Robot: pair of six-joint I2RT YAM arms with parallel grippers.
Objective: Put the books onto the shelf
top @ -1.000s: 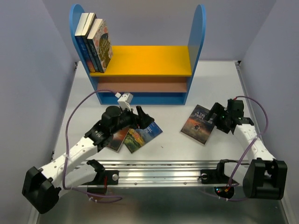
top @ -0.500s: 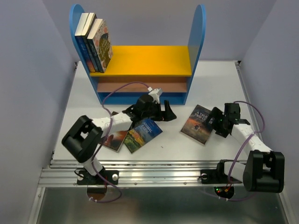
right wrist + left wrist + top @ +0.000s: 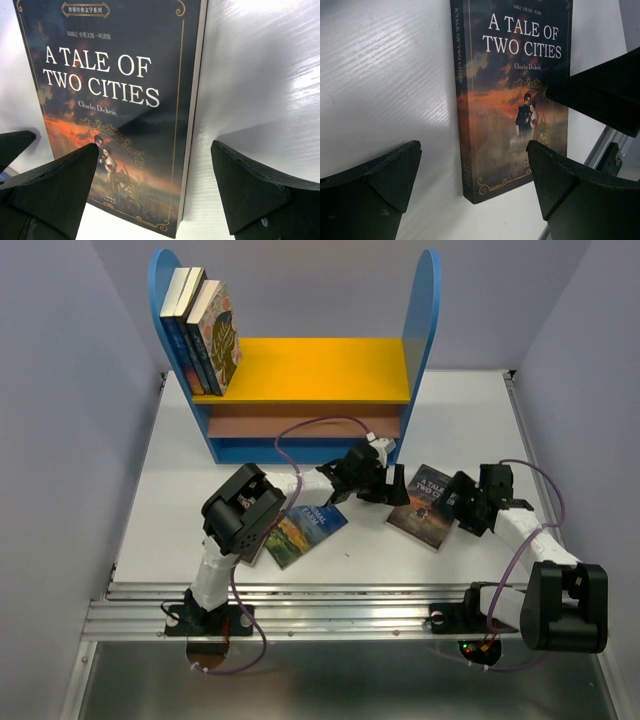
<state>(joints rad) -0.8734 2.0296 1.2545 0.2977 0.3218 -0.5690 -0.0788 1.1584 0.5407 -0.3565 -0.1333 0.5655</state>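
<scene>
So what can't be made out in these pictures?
Top view: titles of the shelved books, too small.
Top view: the two flat books, partly under the left arm.
Left wrist view: the Dickens book, top cut off by the frame, lower corner behind a finger.
Right wrist view: its lower left corner, behind a finger.
</scene>
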